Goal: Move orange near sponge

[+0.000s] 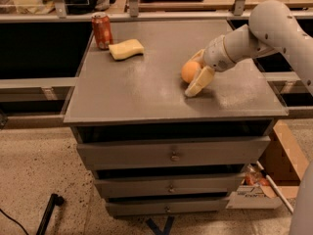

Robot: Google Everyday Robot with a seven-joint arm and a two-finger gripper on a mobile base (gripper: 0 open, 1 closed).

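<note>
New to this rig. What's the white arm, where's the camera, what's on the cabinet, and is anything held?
There is one camera view, looking down at the front of a grey drawer cabinet; where it is mounted can't be told. The white arm entering from the right belongs to a mobile robot. At its end is the gripper, two cream fingers that work like tongs. They sit on either side of the orange on the right part of the top and appear closed on it; the orange looks to rest on the surface. At the back left lie the pale yellow sponge and, just left of it, a red soda can, upright. Orange and sponge are well apart.
</note>
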